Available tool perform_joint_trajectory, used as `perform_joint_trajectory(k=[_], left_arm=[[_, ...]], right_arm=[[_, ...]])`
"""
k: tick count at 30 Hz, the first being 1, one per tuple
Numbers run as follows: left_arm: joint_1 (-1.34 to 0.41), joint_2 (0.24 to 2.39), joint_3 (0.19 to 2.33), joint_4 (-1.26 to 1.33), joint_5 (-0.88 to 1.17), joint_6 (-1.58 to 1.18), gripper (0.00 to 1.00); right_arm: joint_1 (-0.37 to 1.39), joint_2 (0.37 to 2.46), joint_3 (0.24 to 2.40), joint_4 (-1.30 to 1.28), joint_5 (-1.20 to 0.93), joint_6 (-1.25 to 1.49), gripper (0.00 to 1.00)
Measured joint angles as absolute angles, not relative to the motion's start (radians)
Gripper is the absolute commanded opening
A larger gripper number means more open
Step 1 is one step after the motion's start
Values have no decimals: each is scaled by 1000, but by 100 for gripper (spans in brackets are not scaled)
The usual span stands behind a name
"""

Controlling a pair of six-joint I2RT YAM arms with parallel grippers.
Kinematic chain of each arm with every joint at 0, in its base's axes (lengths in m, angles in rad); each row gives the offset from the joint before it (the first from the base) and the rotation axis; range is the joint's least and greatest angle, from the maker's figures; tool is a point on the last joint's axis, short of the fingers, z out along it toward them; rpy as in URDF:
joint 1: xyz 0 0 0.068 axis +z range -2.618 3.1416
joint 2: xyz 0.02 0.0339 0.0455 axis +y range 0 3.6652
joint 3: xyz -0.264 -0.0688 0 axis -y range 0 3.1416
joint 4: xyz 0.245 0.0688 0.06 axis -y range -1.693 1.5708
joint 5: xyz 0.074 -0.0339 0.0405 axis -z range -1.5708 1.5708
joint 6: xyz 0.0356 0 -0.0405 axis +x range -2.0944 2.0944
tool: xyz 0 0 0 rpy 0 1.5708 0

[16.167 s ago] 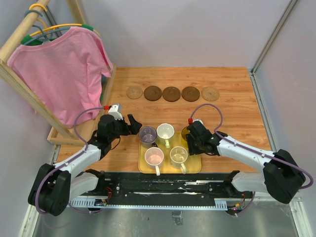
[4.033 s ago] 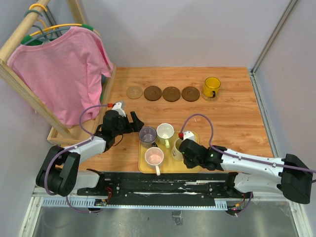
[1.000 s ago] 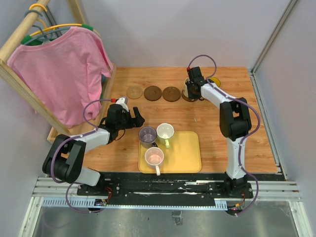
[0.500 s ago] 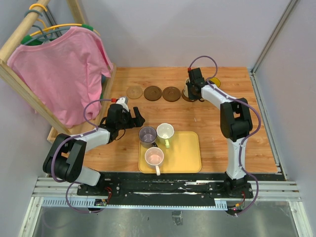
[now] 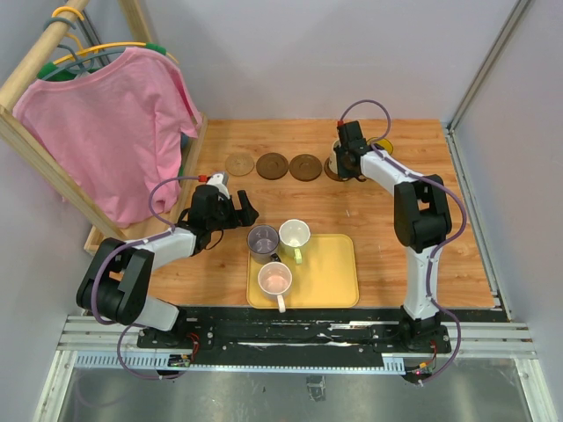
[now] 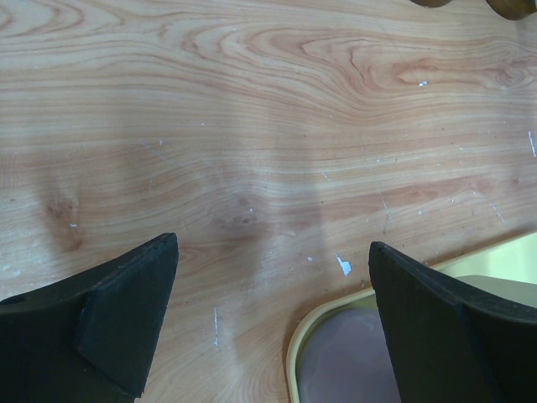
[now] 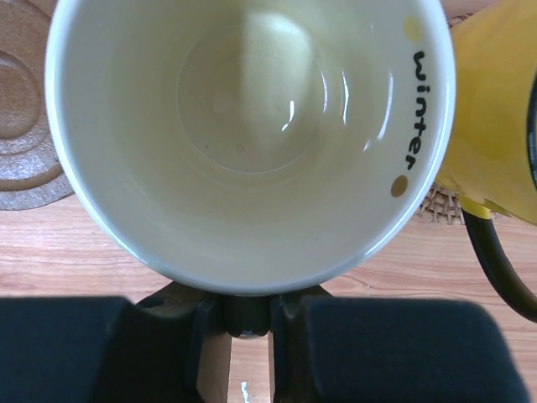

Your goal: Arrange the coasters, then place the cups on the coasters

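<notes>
The right hand [image 7: 246,336] is seen closed narrowly on the handle of the cream cup [image 7: 252,126], marked "winter", at the far side of the bench [image 5: 413,220]. The cup is held over the dark coaster [image 5: 333,173], fourth in the row; whether it rests on it cannot be told. Just to its right the yellow cup [image 7: 495,101] is set on the woven tan coaster [image 7: 440,206]. Three more coasters [image 5: 272,165] are laid bare in a line to the left. The left hand [image 5: 244,212] is held wide open and empty, low over the bench beside the yellow tray [image 5: 330,272]. On the tray the grey-purple cup [image 5: 263,239], the white-greenish cup [image 5: 295,234] and the pale pink cup [image 5: 275,279] are seen standing. A pink shirt [image 5: 114,123] is hung on a wooden rack [image 5: 35,60] at the left
</notes>
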State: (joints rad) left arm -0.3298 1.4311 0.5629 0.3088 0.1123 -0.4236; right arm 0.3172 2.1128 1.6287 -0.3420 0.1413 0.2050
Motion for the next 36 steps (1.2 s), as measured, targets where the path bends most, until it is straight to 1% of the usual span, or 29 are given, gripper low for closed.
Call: perform_joint_trajectory(k=[9, 10, 15, 25, 28, 32, 36], left_arm=[[-330, 1431, 563, 310, 115, -424, 100], [-330, 1432, 563, 310, 115, -424, 100], [-330, 1439, 563, 313, 117, -424, 100], [-330, 1456, 563, 313, 122, -424, 100], [-330, 1456, 563, 313, 126, -424, 100], [-330, 1456, 563, 314, 126, -424, 100], [-330, 1456, 563, 314, 126, -424, 100]], right_arm=[[305, 2113, 1645, -382, 146, 205, 1], [305, 2113, 1645, -384, 146, 205, 2], [305, 2113, 1648, -391, 144, 205, 20], [305, 2113, 1679, -390, 120, 200, 45], [305, 2112, 1679, -390, 118, 197, 50], [305, 2098, 1676, -389, 121, 196, 52], [314, 2041, 1640, -379, 132, 195, 54]])
